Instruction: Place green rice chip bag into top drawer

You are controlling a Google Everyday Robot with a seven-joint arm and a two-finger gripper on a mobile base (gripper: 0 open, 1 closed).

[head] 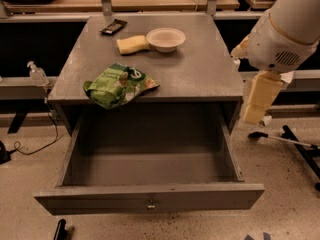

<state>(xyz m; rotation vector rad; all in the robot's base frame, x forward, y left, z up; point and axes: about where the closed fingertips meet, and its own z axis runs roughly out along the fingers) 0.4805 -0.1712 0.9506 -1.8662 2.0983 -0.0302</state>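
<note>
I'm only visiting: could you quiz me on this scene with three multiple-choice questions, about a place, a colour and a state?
1. Where is the green rice chip bag? A in the drawer; B on the cabinet top, front left; C on the floor.
2. What colour is the sponge beside the bowl? A blue; B red; C yellow.
3. The top drawer is: A shut; B pulled open; C taken out.
Answers: 1 B, it lies at the top's front edge. 2 C, plainly yellow. 3 B, its inside shows. The gripper hangs right of the cabinet.
</note>
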